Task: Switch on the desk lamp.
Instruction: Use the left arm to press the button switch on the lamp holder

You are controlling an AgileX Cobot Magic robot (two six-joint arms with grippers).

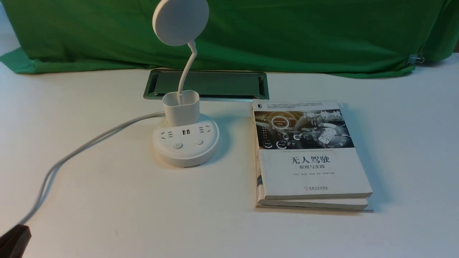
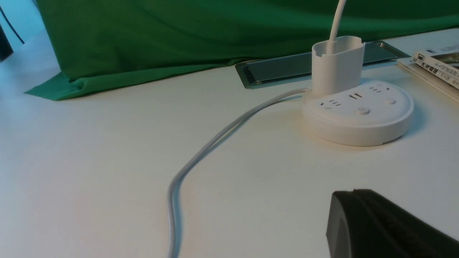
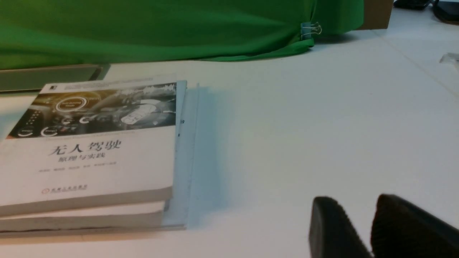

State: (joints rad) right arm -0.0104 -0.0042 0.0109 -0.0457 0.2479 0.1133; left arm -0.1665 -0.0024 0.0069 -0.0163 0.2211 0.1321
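Note:
The white desk lamp (image 1: 185, 143) stands left of the table's centre. Its round disc head (image 1: 180, 21) is up on a bent gooseneck and looks unlit. Its base carries sockets and two buttons (image 1: 177, 146), (image 1: 199, 142), and it also shows in the left wrist view (image 2: 358, 118). My left gripper (image 2: 353, 193) is shut and empty, low over the table well short of the base. Its dark tip shows at the front view's lower left corner (image 1: 14, 238). My right gripper (image 3: 355, 208) has its jaws slightly apart, empty, over bare table right of the book. It is outside the front view.
A white book (image 1: 308, 154) lies flat right of the lamp, on a second one. The lamp's grey cord (image 1: 89, 141) runs from the base toward the front left. A metal cable hatch (image 1: 208, 84) is set into the table behind the lamp. A green cloth (image 1: 287, 32) hangs at the back.

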